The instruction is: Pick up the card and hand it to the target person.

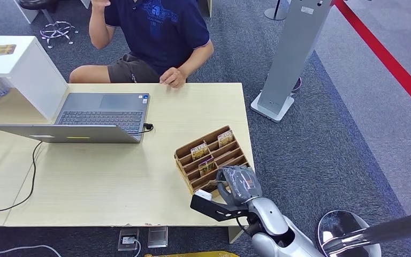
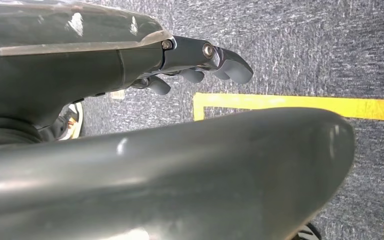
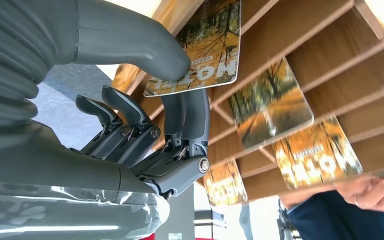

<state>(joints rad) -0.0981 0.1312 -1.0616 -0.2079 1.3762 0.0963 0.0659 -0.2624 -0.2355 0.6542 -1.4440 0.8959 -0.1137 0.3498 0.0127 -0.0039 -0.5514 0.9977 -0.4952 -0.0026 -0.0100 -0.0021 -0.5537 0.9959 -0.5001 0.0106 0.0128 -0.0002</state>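
The right robot hand [image 3: 145, 100] is pinching the card [image 3: 205, 45] at one edge over the wooden rack [image 1: 211, 158], risking slippage or snagging during lifting.

Person's face [image 1: 155, 21] past the frame edge (card [image 3: 205, 45] top likewise)

An office: desk [image 1: 112, 182] with laptop [image 1: 93, 118], grey carpet [image 1: 321, 144]

Orange autumn-patterned card [image 3: 207, 47], brown wooden rack [image 1: 212, 157], grey hand [image 3: 145, 115].
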